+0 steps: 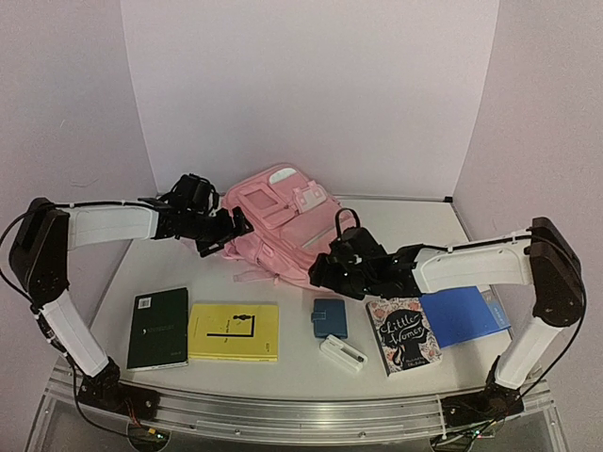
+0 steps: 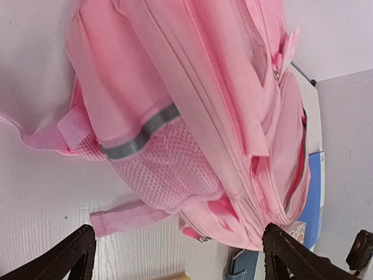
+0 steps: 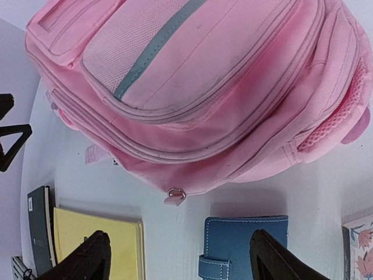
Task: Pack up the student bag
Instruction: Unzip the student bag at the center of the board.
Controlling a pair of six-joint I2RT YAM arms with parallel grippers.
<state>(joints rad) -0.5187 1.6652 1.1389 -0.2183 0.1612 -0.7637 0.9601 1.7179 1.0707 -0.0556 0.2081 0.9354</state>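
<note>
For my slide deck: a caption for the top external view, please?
Left gripper and right gripper, both open, flank the student bag; yellow book and blue case lie unpacked nearby.

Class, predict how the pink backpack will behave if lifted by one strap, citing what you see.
Probably floppy: the student bag is soft fabric with creased, slack panels. Lifted by its loose strap, it would likely sag and swing. Lying broad on the table, it seems unlikely to roll.

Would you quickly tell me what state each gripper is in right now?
Left gripper: open, holding nothing, facing the large soft pink fabric backpack.
Right gripper: open, holding nothing.
</note>
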